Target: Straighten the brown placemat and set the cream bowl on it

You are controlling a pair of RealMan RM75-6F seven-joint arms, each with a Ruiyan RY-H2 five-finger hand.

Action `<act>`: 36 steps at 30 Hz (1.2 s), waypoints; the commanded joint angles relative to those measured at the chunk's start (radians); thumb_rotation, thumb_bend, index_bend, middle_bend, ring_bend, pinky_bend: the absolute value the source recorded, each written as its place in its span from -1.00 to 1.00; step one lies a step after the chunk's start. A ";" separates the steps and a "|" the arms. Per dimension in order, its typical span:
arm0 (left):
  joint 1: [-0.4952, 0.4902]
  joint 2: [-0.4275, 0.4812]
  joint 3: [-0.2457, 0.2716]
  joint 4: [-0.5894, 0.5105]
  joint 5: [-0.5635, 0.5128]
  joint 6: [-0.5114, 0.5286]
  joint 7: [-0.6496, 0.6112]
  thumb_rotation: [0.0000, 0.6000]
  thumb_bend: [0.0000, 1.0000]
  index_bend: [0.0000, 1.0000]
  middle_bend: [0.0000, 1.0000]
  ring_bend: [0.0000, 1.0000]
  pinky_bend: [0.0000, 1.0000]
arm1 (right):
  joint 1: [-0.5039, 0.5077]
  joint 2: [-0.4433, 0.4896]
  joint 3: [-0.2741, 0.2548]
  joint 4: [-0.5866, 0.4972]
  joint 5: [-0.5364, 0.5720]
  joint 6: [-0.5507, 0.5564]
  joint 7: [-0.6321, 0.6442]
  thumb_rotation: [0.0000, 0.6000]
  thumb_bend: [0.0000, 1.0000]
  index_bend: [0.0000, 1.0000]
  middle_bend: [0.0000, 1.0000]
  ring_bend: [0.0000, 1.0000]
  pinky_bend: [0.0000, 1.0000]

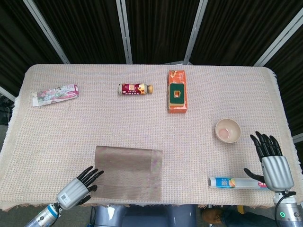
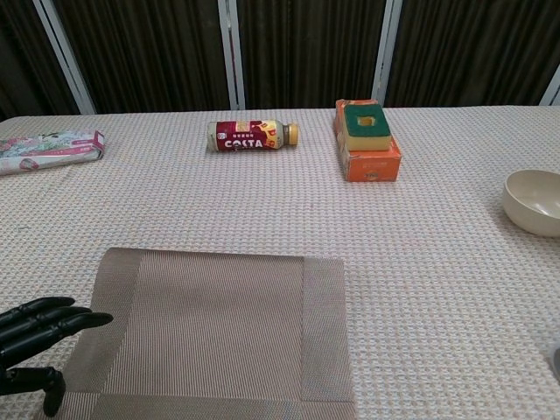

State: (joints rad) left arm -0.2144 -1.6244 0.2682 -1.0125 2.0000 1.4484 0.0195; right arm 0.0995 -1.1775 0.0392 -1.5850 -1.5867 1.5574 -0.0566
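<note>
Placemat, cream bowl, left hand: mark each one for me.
brown placemat point(image 1: 129, 172), head view, centre of its woven surface.
cream bowl point(image 1: 228, 129), head view, inside bottom of the bowl.
left hand point(image 1: 75, 189), head view, back of the hand near the placemat's left edge.
</note>
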 commanded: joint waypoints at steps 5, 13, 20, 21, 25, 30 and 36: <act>-0.007 -0.005 0.000 -0.006 -0.015 -0.018 0.013 1.00 -0.22 -0.04 -1.00 -1.00 -1.00 | -0.003 0.002 0.001 -0.001 -0.004 0.003 0.004 1.00 -1.00 -1.00 -1.00 -1.00 -1.00; -0.012 -0.006 0.008 -0.023 -0.025 -0.031 0.022 1.00 0.00 0.05 -1.00 -1.00 -1.00 | -0.004 0.006 0.004 -0.003 -0.005 0.002 0.010 1.00 -1.00 -1.00 -1.00 -1.00 -1.00; -0.016 -0.007 0.010 -0.036 -0.033 -0.036 0.015 1.00 0.00 0.29 -1.00 -1.00 -1.00 | -0.006 0.006 0.005 -0.004 -0.006 0.000 0.011 1.00 -1.00 -1.00 -1.00 -1.00 -1.00; -0.017 -0.007 0.009 -0.039 -0.035 -0.037 0.013 1.00 0.00 0.32 -1.00 -1.00 -1.00 | -0.006 0.007 0.006 -0.004 -0.006 0.000 0.011 1.00 -1.00 -1.00 -1.00 -1.00 -1.00; -0.020 -0.002 0.007 -0.058 -0.045 -0.041 0.006 1.00 0.00 0.34 -1.00 -1.00 -1.00 | -0.006 0.006 0.007 -0.005 -0.006 0.000 0.010 1.00 -1.00 -1.00 -1.00 -1.00 -1.00; -0.026 0.017 0.013 -0.096 -0.058 -0.057 -0.002 1.00 -0.03 0.30 -1.00 -1.00 -1.00 | -0.007 0.006 0.009 -0.005 -0.004 -0.002 0.008 1.00 -1.00 -1.00 -1.00 -1.00 -1.00; -0.036 0.040 0.017 -0.153 -0.065 -0.073 0.003 1.00 -0.14 0.28 -1.00 -1.00 -1.00 | -0.007 0.007 0.010 -0.007 -0.005 -0.003 0.007 1.00 -1.00 -1.00 -1.00 -1.00 -1.00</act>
State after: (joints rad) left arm -0.2471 -1.5900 0.2839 -1.1561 1.9367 1.3800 0.0180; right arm 0.0920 -1.1707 0.0490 -1.5923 -1.5913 1.5541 -0.0494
